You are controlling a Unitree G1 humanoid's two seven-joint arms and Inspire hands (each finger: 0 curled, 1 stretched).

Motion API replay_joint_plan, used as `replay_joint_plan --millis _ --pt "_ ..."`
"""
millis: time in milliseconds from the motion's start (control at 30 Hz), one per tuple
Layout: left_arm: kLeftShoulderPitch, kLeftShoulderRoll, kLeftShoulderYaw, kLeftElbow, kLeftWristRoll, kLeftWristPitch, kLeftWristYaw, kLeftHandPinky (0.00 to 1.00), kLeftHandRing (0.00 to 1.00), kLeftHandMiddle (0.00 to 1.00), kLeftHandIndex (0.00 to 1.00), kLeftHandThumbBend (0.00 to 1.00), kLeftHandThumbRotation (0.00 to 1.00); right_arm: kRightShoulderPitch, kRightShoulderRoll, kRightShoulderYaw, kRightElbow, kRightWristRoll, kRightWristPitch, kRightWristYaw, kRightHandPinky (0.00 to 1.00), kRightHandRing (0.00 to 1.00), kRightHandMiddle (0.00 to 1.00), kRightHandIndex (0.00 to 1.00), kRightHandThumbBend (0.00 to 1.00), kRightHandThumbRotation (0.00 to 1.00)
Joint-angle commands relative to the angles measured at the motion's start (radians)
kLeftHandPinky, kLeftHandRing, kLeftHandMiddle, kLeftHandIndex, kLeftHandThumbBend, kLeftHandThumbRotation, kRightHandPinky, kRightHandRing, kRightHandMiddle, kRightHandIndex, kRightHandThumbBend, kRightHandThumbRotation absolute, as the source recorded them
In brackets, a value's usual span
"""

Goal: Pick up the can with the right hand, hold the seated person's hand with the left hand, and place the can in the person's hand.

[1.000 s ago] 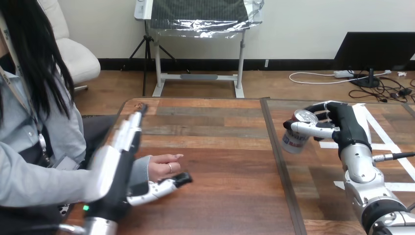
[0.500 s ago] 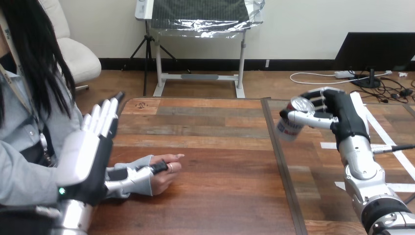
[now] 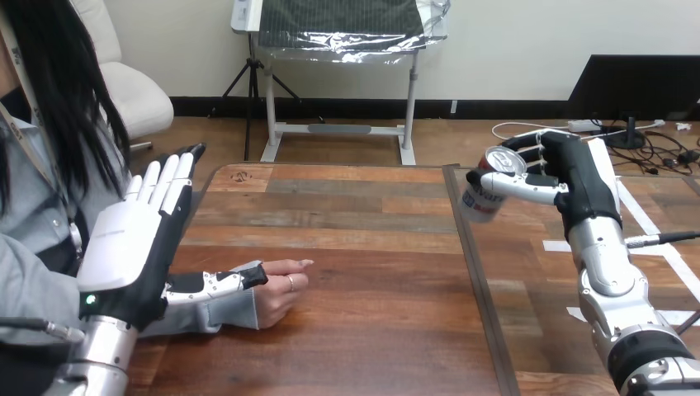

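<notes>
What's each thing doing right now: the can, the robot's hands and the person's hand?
can: tilted, held above the table.
right hand: shut round the can.
left hand: open, fingers straight, thumb over the person's sleeve.
person's hand: resting on the table, empty.

table bare between can and person's hand | left hand is held level beside its wrist

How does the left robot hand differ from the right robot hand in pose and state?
The left robot hand has straight fingers pointing forward and grips nothing; the right robot hand is curled round the can. The left one is held beside the person's hand, its thumb held above the wrist; the right one is raised, far from it. Both are black and white.
</notes>
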Motion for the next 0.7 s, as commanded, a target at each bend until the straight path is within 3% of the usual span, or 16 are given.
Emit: replay_joint_plan --millis 0,100,667 --pt "-0.071 0.055 -0.032 -0.055 -0.027 0.013 -0.032 0.94 0.96 0.98 1.00 1.00 0.52 -0.010 0.001 -0.001 -0.083 0.012 -0.053 0.002 0.40 0.43 0.49 0.50 0.77 0.00" --pt "-0.080 0.078 -0.044 -0.048 -0.017 0.020 -0.033 0.91 0.94 0.96 1.00 1.00 0.50 -0.005 0.001 -0.001 -0.099 0.014 -0.040 0.002 0.40 0.43 0.49 0.50 0.77 0.00" --pt "-0.128 0.165 -0.088 -0.012 -0.080 0.061 -0.231 0.79 0.85 0.88 0.92 1.00 0.44 0.031 -0.011 -0.003 -0.169 0.033 -0.044 0.031 0.39 0.43 0.48 0.50 0.79 0.00"
